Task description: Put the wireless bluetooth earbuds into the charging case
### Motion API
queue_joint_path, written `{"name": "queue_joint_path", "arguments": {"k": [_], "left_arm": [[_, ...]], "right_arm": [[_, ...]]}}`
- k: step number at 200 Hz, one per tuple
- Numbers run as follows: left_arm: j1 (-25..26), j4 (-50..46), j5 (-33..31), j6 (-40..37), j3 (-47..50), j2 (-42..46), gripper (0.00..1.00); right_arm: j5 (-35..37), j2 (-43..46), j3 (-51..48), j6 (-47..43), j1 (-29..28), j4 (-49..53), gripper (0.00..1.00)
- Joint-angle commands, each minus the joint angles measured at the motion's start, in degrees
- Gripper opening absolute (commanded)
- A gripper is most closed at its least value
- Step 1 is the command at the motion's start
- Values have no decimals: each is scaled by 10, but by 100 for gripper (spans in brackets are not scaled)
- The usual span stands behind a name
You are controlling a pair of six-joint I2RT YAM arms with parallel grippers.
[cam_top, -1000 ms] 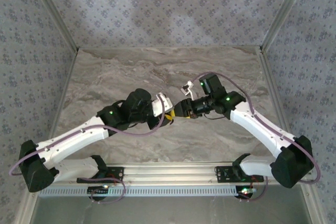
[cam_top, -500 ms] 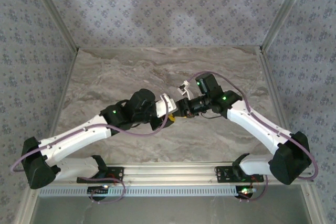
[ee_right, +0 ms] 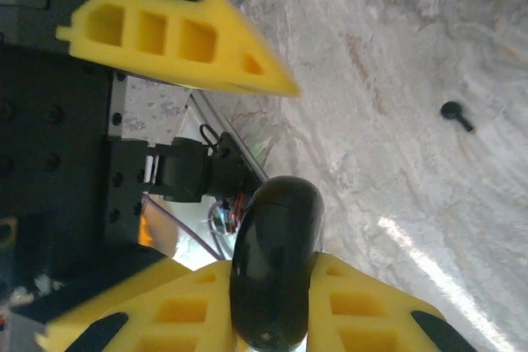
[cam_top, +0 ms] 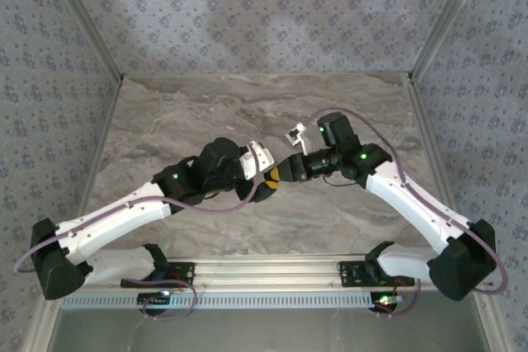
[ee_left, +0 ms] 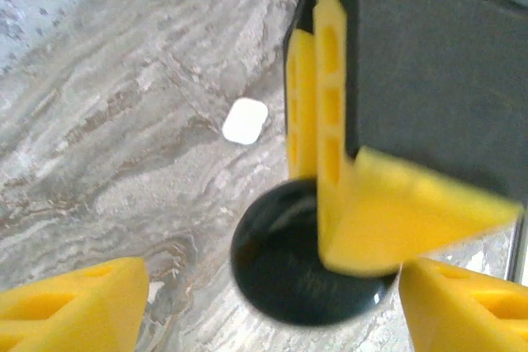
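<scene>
Right gripper [ee_right: 276, 286] is squeezing the charging case [ee_right: 276, 212] between its two yellow fingers [ee_right: 375, 311], which press on it from both sides. The case is black, smooth and shiny, shaped like a round pebble. The right wrist view shows it from its thin edge, so I cannot tell if its lid is up or down. The fingers look like foam blocks with square holes cut through them, and they get thin at the tips. The left gripper [ee_left: 272, 290] is spread wide and holds nothing. Its own yellow fingers stand far apart at the bottom corners of the left wrist view. Between them hangs the right gripper with the case, blurry and cut off at the top of the picture. One wireless bluetooth earbud [ee_right: 455, 114] lies alone on the table [ee_right: 396, 39], well apart from the case. It is tiny and black, with a round bud end and a short stem. It is too small to find from above, so I cannot say which table edge it is near. The table top is grey and cream with wavy streaks, like marble. A small white thing [ee_left: 245, 119] with round corners lies flat on it, past the case, and I cannot tell what it is. From above, the two grippers meet near the middle of the table, a bit closer to its near edge, and the case is hard to pick out among the black parts.
</scene>
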State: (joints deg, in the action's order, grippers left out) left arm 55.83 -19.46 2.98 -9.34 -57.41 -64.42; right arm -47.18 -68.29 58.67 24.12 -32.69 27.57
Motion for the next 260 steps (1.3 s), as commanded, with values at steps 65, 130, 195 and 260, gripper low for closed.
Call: {"name": "queue_joint_path", "arguments": {"k": [65,130,195,260], "left_arm": [[-55,-16,173,-70,-9,42,77],[-52,-102,249,-166,-71,-10,64],[-34,-115,256,-211,-84,-25,55],[-23,-107,259,-221,-87,-33,45]], "right_arm": [[-60,80,-8,-352,63,94,17],[-87,87,28,-616,58,183,18],[-60,73,46,-666,19,193,17],[-36,60,47,-663,-2,183,17]]}}
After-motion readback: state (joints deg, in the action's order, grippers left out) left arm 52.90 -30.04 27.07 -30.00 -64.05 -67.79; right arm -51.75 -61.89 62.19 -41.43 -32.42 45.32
